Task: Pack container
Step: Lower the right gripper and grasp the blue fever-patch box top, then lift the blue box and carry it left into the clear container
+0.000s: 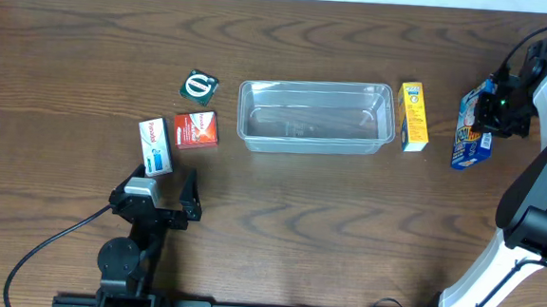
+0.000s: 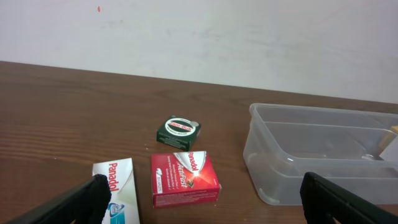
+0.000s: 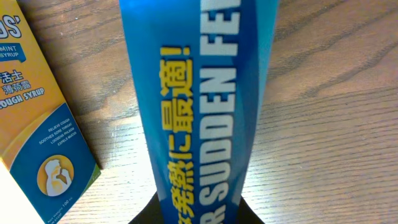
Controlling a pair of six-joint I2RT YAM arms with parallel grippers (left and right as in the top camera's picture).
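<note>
**Right gripper on the blue box, tub not yet packed**

The right gripper (image 1: 491,106) is down over the blue box (image 3: 199,112). The box runs straight up the middle of the wrist view between the jaws. I can't tell if the pads are actually pressing on it. The left gripper (image 1: 167,181) has its jaws wide apart, with nothing in them, well above the table (image 1: 345,234).

The container (image 1: 247,114) is well off to the right gripper's left, with the yellow box (image 1: 414,115) between them and just beside the tub's near end. From the left gripper it is ahead and to the right. It looks empty.

Risks, as I judge them:
- The blue box is glossy printed card, tall and slim. A shallow or off-centre pinch could let it swing or slip on the lift.
- Card is thin, so too hard a squeeze would dent it.
- The path to the tub passes over the yellow box, so a low carry could knock it over or push it into the tub wall.
- The tub is light clear plastic on smooth wood grain, so a bump on the rim would slide it.

Other items: a white box (image 1: 156,145) is just ahead of the left gripper, with a red box (image 1: 196,130) beside it and a small green box (image 1: 200,86) beyond that. All are matte card with crisp edges. The tub is rectangular with rounded corners and a lipped rim.
</note>
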